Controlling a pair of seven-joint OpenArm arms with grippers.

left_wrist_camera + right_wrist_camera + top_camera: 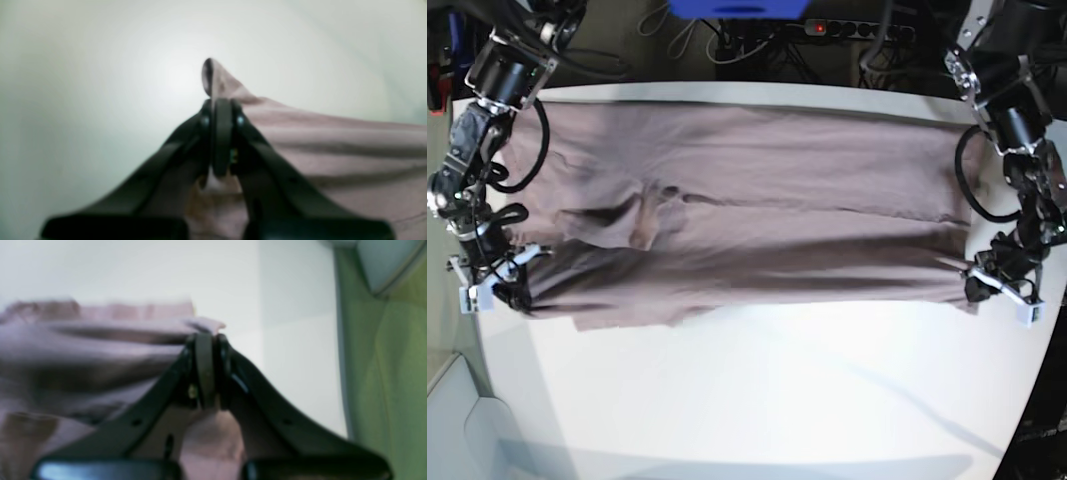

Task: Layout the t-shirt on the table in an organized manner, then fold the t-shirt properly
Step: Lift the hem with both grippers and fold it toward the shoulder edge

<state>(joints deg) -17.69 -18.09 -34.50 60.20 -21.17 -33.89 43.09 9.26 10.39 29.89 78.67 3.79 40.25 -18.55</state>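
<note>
The dusty mauve t-shirt lies stretched wide across the far half of the white table, folded lengthwise with a crease band across its middle. My left gripper is shut on the shirt's near corner at the base view's right; in the left wrist view the jaws pinch a cloth tip. My right gripper is shut on the near corner at the base view's left; in the right wrist view the jaws clamp the shirt. Both corners are held taut.
Cables and a power strip lie behind the table's far edge. The table's curved edge runs at the lower left. In the right wrist view a green floor shows beyond the table edge.
</note>
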